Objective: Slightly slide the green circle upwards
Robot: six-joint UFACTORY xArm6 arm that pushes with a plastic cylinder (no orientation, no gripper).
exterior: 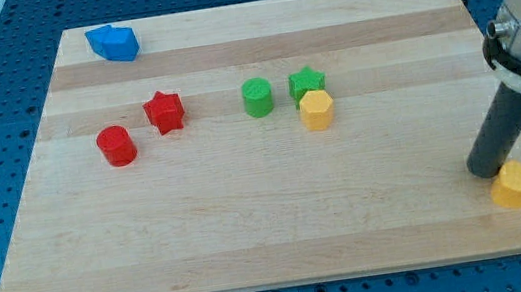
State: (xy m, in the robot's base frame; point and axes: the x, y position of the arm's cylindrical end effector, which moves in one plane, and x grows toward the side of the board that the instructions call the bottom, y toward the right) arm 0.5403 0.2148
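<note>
The green circle (257, 97) sits near the middle of the wooden board (250, 218), slightly towards the view's top. A green star (307, 81) lies just to its right, with a yellow hexagon-like block (316, 109) touching the star from below. My tip (484, 173) is far off at the view's lower right, resting right beside a yellow heart-shaped block (515, 185). The tip is well apart from the green circle.
A red star (164, 111) and a red cylinder (116, 145) lie left of the green circle. A blue block (114, 42) sits at the board's upper left corner. The board's right edge runs close to my tip.
</note>
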